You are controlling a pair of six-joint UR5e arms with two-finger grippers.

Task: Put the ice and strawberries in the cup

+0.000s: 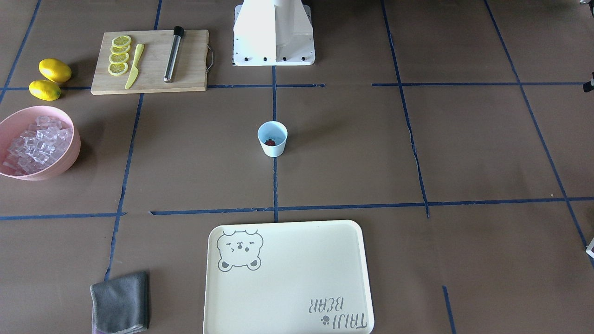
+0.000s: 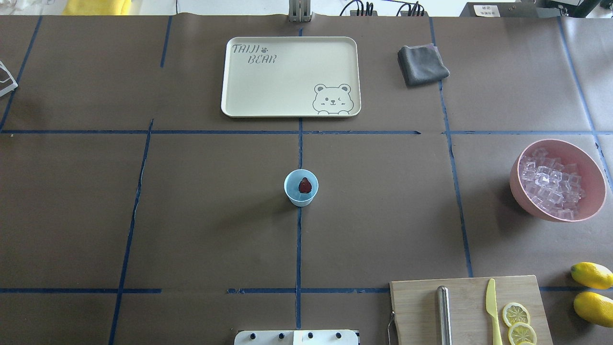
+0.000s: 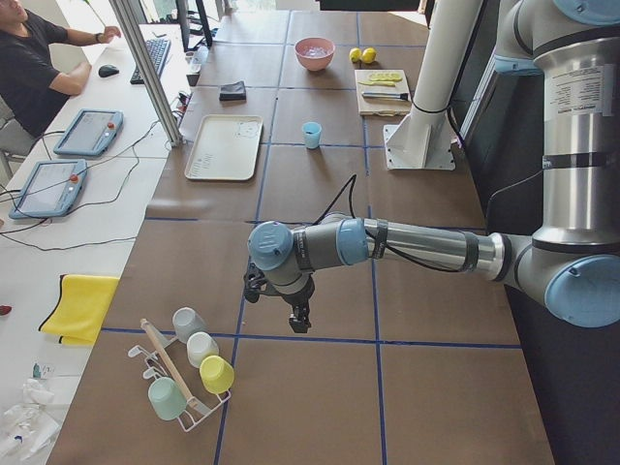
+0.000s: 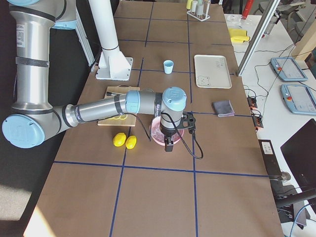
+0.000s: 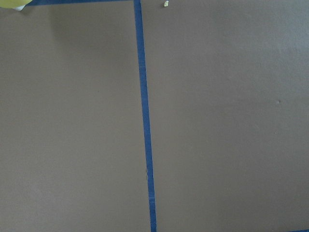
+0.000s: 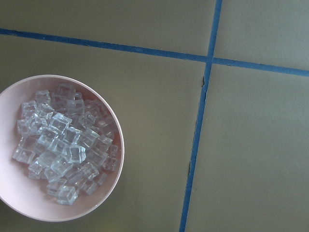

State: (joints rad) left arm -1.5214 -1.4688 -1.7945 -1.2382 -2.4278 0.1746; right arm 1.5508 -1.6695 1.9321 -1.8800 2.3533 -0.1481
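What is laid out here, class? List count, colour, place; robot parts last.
cup: one, light blue, centre.
strawberry: one, dark red, in cup.
ice: heap, clear, in bowl.
bowl: one, pink, robot's right.
lemons: two, yellow, beside board.
lemon slices: four, yellow, on board.
cutting board: one, wooden, robot's right.
knife: one, yellow, on board.
rod: one, silver, on board.
tray: one, cream, far side.
cloth: one, grey, beside tray.
left gripper: one, black, above table.
right gripper: one, black, near bowl.

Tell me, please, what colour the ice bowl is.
The bowl is pink; right wrist view shows best.
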